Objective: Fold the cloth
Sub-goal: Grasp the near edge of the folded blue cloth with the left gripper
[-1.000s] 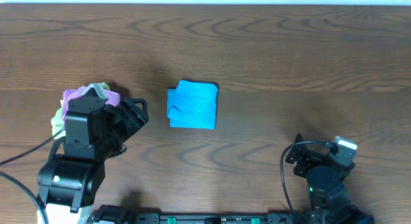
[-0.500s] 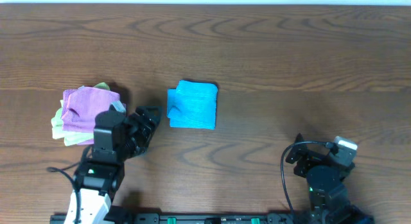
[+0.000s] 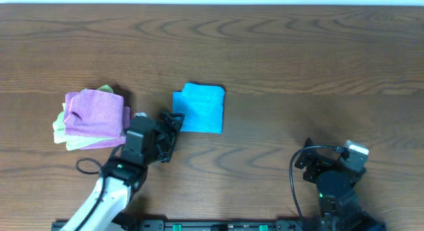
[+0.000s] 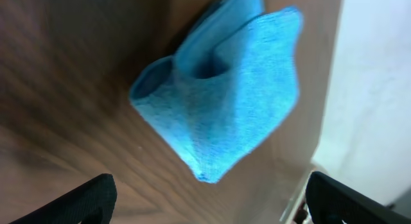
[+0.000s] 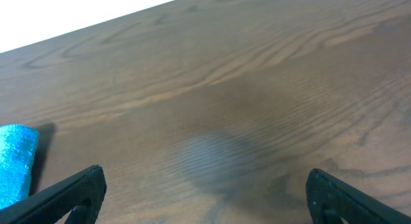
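A folded blue cloth [image 3: 199, 108] lies on the wooden table near the middle. It lies in the middle of the left wrist view [image 4: 225, 95], with a loose fold open at one edge. Its edge shows at the far left of the right wrist view [image 5: 14, 161]. My left gripper [image 3: 171, 125] is open and empty, just left of the blue cloth and low over the table. My right gripper [image 3: 306, 159] is open and empty at the front right, away from the cloth.
A stack of folded cloths, purple [image 3: 97, 112] on top of light green ones, sits at the left of the table. A black cable [image 3: 295, 184] loops beside the right arm.
My left arm has swung right, away from the stack of cloths, and come down toward the blue cloth's left edge. The right arm has not moved.
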Controlling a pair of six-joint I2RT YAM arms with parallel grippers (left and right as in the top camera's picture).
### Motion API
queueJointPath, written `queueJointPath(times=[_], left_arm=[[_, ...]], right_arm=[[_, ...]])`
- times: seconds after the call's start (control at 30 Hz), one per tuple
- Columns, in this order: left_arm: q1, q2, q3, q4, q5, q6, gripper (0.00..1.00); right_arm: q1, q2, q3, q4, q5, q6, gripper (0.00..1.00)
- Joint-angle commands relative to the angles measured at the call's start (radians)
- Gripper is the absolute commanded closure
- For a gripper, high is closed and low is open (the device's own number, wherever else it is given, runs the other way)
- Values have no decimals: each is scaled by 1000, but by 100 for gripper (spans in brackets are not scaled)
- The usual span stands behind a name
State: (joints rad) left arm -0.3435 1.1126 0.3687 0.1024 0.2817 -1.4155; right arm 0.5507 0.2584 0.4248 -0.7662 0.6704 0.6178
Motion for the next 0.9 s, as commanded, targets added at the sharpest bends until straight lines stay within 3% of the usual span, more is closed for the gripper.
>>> queueJointPath(times=[0.0, 0.23, 0.87], left_arm=[[-13, 72, 2, 30, -26, -51, 5], [-13, 200, 2, 179, -27, -53, 5], [-17, 437, 2, 385, -31, -74, 5]], right_arm=[[-5, -7, -5, -2, 17, 10, 1], [-5, -7, -5, -2, 17, 10, 1], [-5, -7, -5, -2, 18, 10, 1]])
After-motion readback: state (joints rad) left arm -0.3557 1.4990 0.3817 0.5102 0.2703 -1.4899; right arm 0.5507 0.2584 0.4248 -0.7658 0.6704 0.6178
